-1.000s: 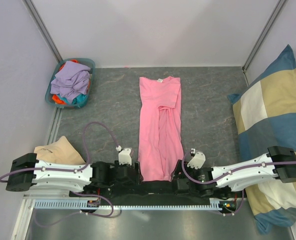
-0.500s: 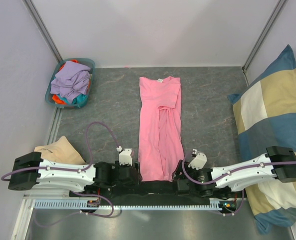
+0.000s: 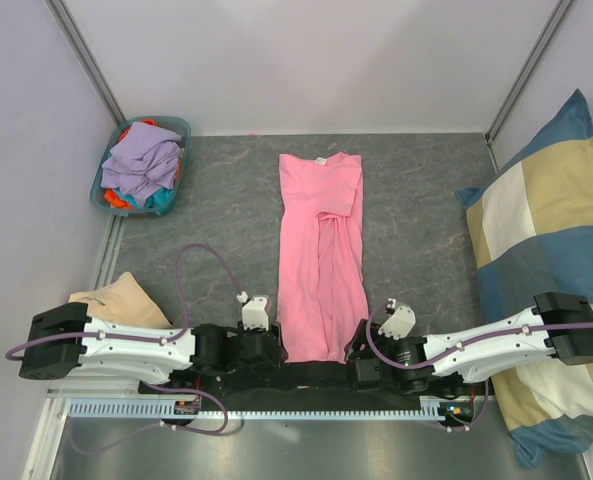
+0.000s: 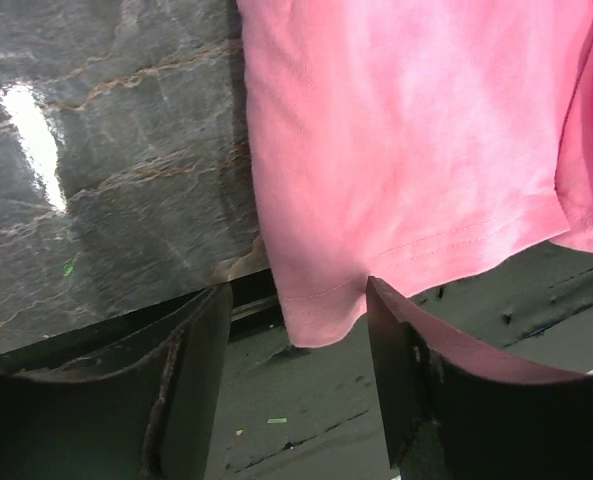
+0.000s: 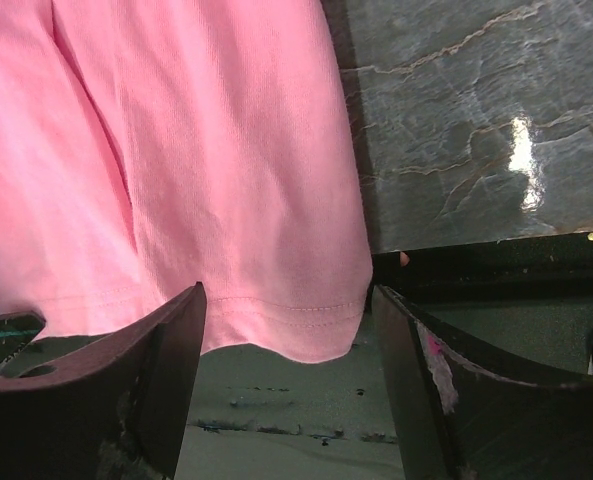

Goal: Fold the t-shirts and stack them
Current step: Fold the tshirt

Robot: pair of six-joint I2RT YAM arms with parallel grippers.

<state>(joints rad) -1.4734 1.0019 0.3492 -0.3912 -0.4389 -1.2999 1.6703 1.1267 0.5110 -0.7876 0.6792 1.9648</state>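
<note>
A bright pink t-shirt (image 3: 321,260) lies folded into a long strip down the middle of the table, its white neck label at the far end. Its hem hangs over the near edge. My left gripper (image 3: 274,350) is at the hem's left corner. In the left wrist view the pink t-shirt's corner (image 4: 321,300) dips between the open left gripper (image 4: 296,340), the jaws apart. My right gripper (image 3: 361,352) is at the hem's right corner. There the pink t-shirt (image 5: 276,320) hangs between the fingers of the open right gripper (image 5: 288,345), untouched.
A teal basket (image 3: 174,127) at the far left holds lavender, teal and orange tees (image 3: 141,160). A beige cloth (image 3: 116,298) lies by the left arm. The large blue-and-cream checked cushion (image 3: 546,250) fills the right side.
My left gripper has slid a little to the right, closer to the hem's left corner. The right arm and the pink shirt have hardly moved.
</note>
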